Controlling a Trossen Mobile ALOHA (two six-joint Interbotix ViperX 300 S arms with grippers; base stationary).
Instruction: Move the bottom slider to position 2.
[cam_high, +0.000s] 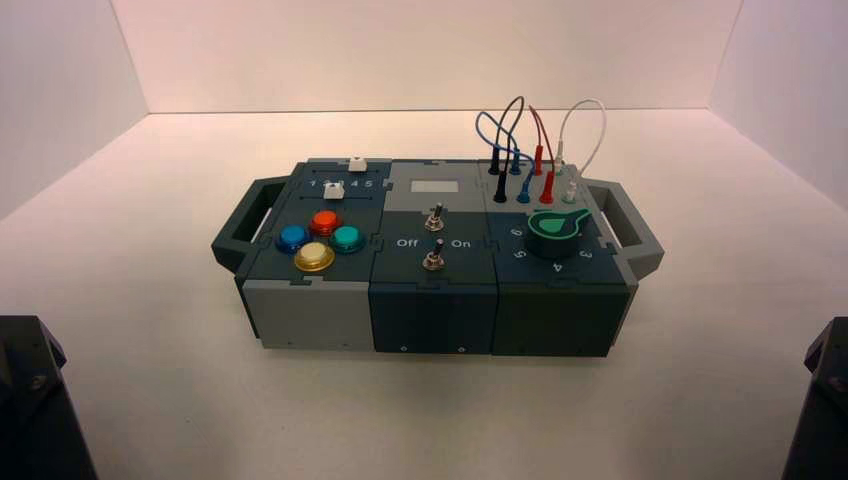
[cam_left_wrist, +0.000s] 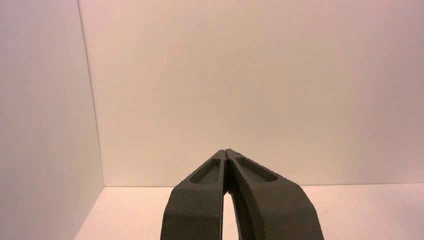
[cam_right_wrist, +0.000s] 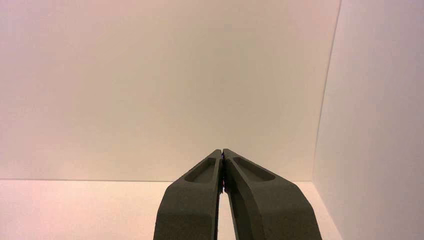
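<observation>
Both grippers, left and right, wait with jaws together. The small square white bottom slider sits on the blocky box.

Box matt plastic; round buttons glossy; toggle switches shiny metal.

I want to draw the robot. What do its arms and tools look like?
Each tool is dark grey, almost black. The left tool and the right tool both have two long, wedge-shaped fingers that narrow toward the tip, each with a shallow scooped hollow. From above, the arms show only as black blocky corners. No cables or markings are visible.
</observation>
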